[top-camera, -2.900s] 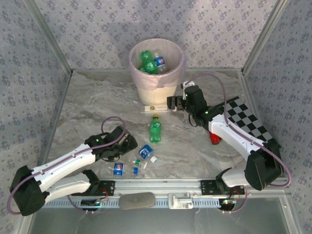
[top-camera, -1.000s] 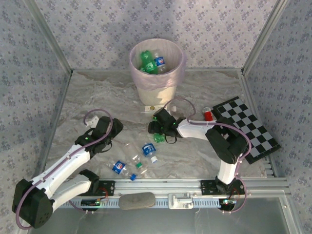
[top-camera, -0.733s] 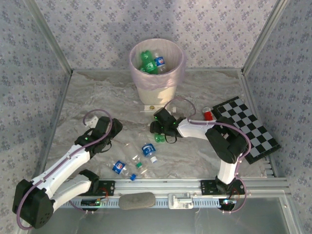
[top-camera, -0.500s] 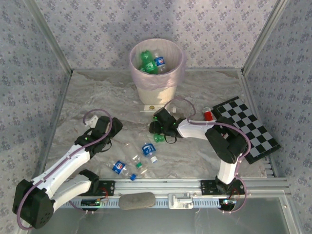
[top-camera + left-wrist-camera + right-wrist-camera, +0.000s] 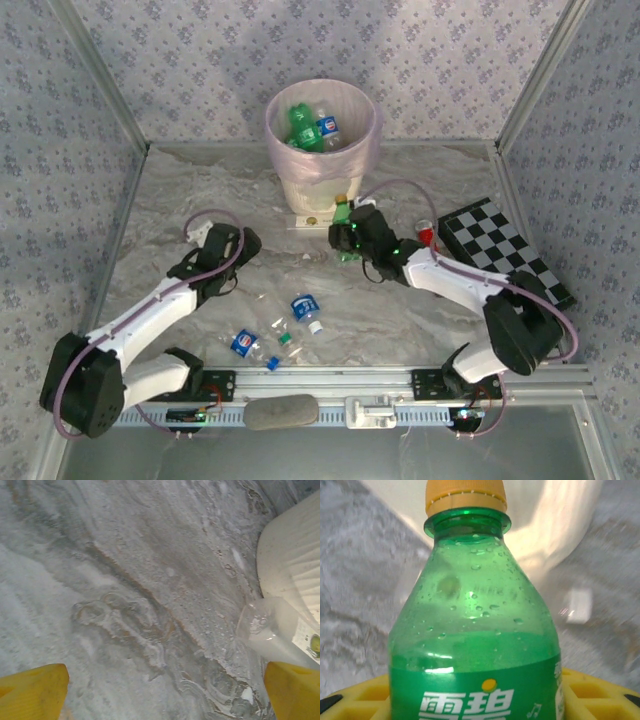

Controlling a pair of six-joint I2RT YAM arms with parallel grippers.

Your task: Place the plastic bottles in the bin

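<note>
With the left gripper [image 5: 160, 692] hanging wide open and empty over the veined, marble-look table [image 5: 125, 580], just beyond the clear blue-labelled bottles [image 5: 243, 343] lying loose near the rail [image 5: 330, 380]. Farther in, squeezing a smooth, droplet-beaded green bottle [image 5: 475, 625] in the right gripper [image 5: 348, 238], yellow cap pointing at the round cream bin [image 5: 320, 185]. Judging this the carry step, next needing lifting over the pink-bagged rim before releasing.

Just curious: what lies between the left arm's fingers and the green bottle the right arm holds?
Nothing: bare marble table up to the green bottle, in the top view.
</note>
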